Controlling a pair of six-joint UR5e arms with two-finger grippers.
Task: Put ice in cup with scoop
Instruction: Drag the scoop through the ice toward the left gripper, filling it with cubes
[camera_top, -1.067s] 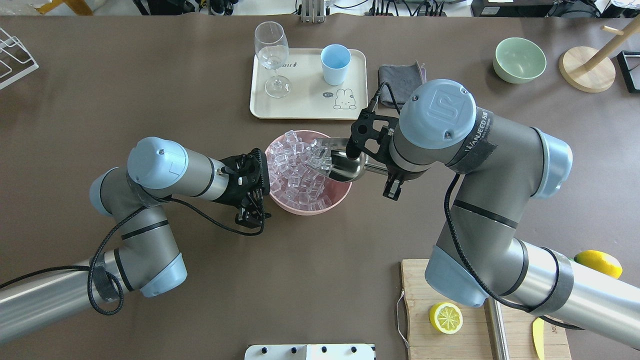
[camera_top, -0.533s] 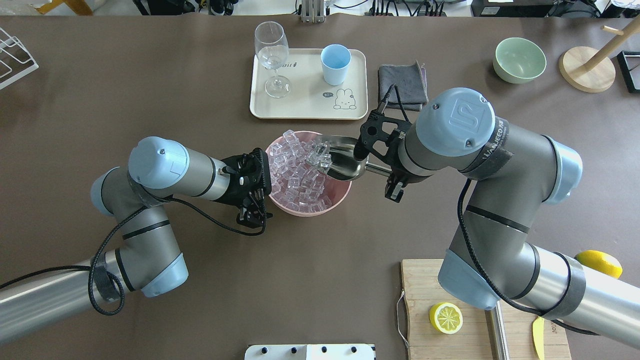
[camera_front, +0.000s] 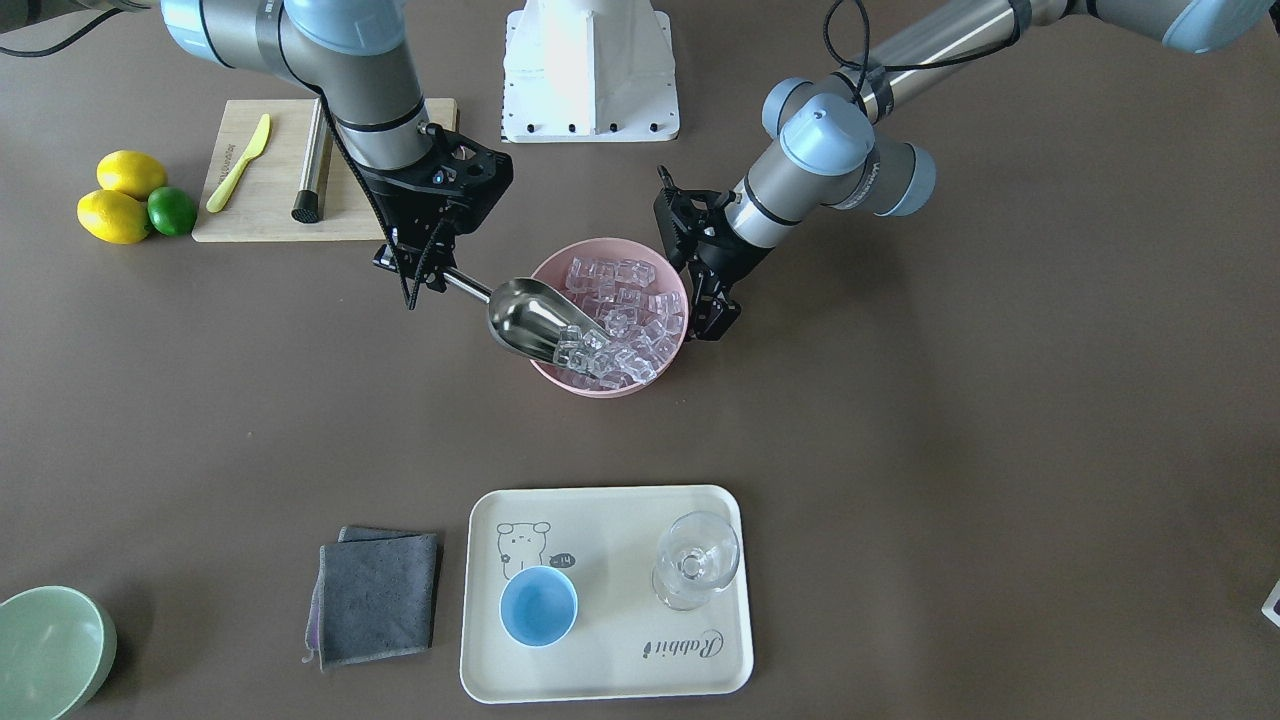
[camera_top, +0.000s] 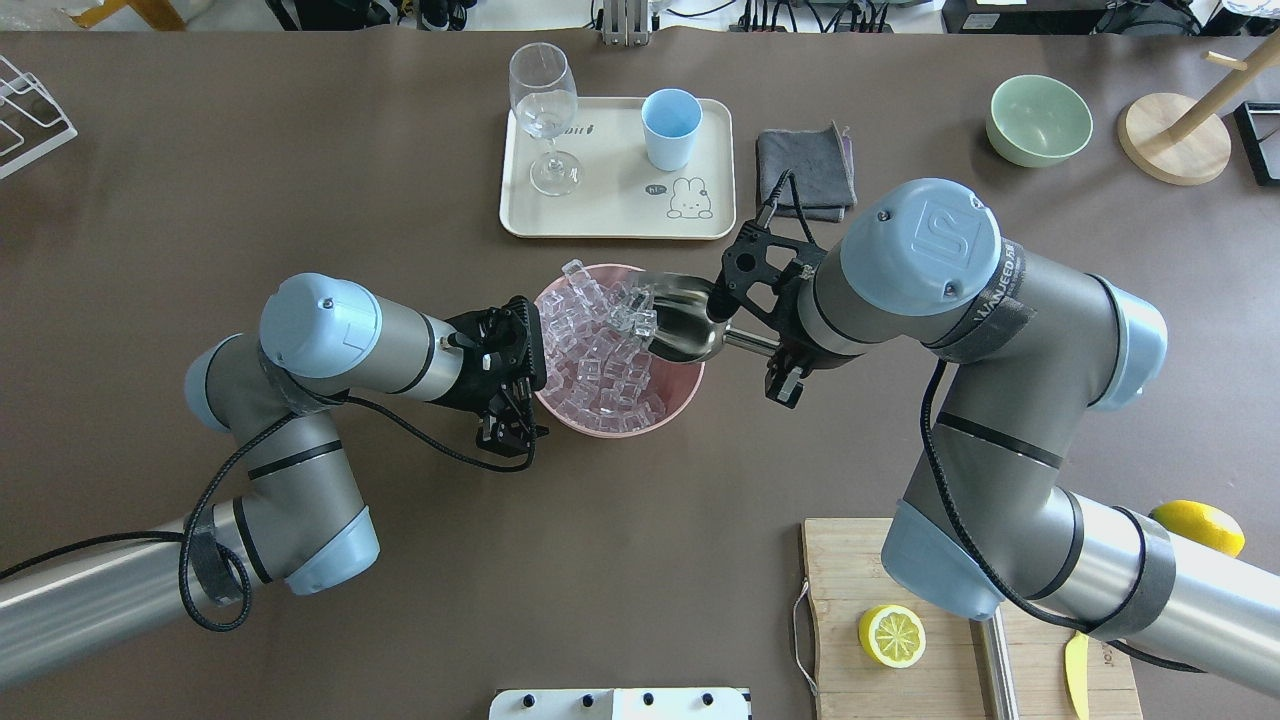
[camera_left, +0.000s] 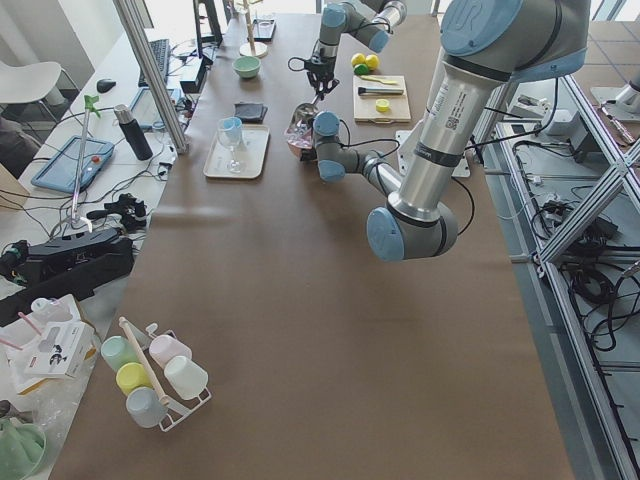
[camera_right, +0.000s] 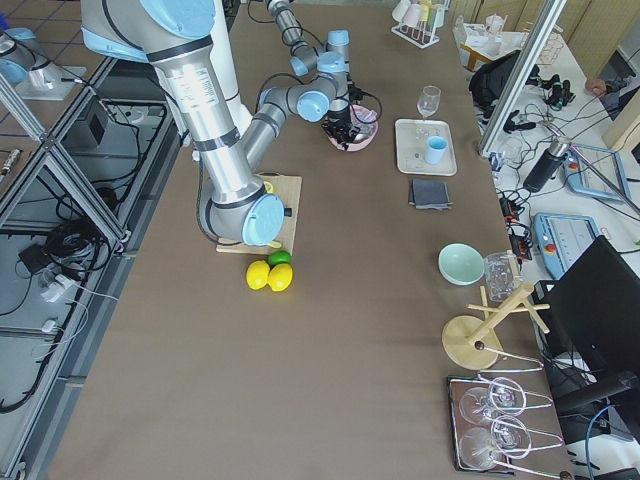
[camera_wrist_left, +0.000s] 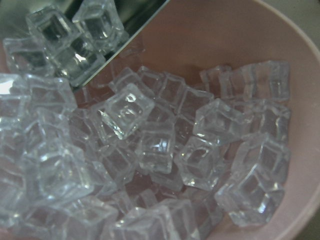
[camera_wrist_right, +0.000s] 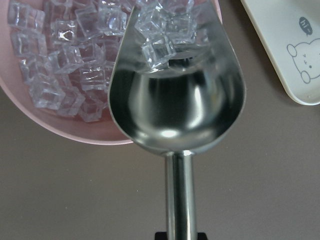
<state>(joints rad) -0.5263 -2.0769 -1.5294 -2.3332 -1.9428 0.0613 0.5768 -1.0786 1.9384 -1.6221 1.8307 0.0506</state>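
Observation:
The ice (camera_top: 600, 372) fills a pink bowl (camera_top: 688, 388) at the table's middle. My right gripper (camera_top: 775, 350) is shut on the rod handle of the silver scoop (camera_top: 685, 325), whose mouth lies tilted in the bowl with a few cubes in it (camera_wrist_right: 165, 37). The scoop also shows in the front view (camera_front: 525, 315). My left gripper (camera_top: 535, 355) is at the bowl's left rim and is open; its wrist view shows only ice (camera_wrist_left: 160, 145) and bowl wall. The light-blue cup (camera_top: 670, 128) stands empty on the cream tray (camera_top: 620, 215) beyond the bowl.
A stemmed glass (camera_top: 545, 110) stands on the tray beside the cup. A grey cloth (camera_top: 805, 165) lies right of the tray and a green bowl (camera_top: 1038, 120) stands farther right. A cutting board (camera_top: 850, 680) with a lemon half (camera_top: 890, 635) is at the near right.
My right arm has shifted slightly to the right and the scoop has stayed nearly in place in the bowl with a few cubes at its mouth. The left arm and the bowl have hardly moved.

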